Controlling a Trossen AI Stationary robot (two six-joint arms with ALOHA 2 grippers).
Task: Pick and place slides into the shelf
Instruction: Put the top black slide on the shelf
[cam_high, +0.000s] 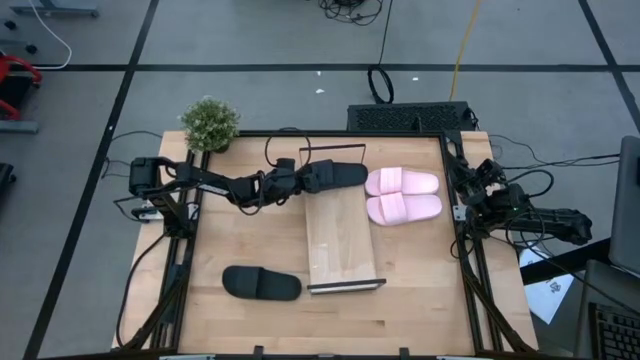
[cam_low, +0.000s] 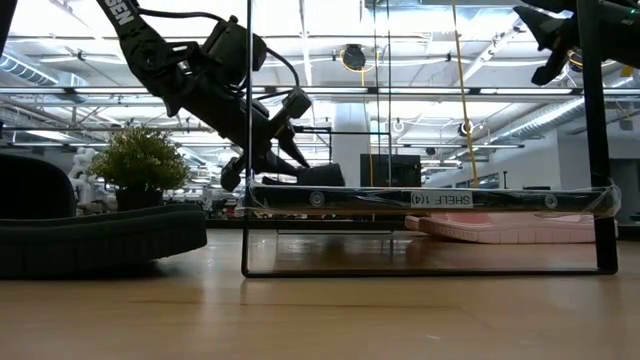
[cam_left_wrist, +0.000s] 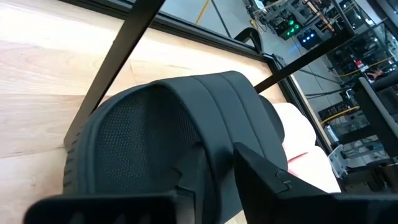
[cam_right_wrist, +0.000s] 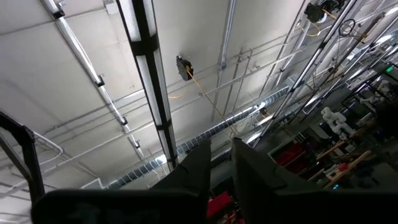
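Note:
My left gripper (cam_high: 303, 180) reaches from the table's left and is shut on a matte black slide (cam_high: 338, 176), at the far end of the light-wood shelf (cam_high: 342, 240). In the low view this slide (cam_low: 312, 177) sits at the level of the shelf board (cam_low: 430, 200); whether it rests there I cannot tell. The second black slide (cam_high: 262, 284) lies sole down on the table, near-left of the shelf. Two pale pink slides (cam_high: 402, 195) lie side by side on the table just right of the shelf's far end. My right gripper (cam_high: 484, 173) waits slightly open at the table's right edge, pointing up. My left gripper holds the black slide by its left end (cam_left_wrist: 155, 180), pinched between the two fingers (cam_left_wrist: 273, 180). The fingers come slanting down from the table's left, along the slide's length. The slide stays flat, strap (cam_left_wrist: 199, 99) up, over the shelf's far end.
A small potted plant (cam_high: 210, 123) stands at the table's far-left corner. Dark frame rails run along the left and right table edges (cam_high: 465, 250). A black box (cam_high: 410, 118) sits beyond the far edge. Bare board stretches along the shelf toward its near end (cam_high: 345, 285).

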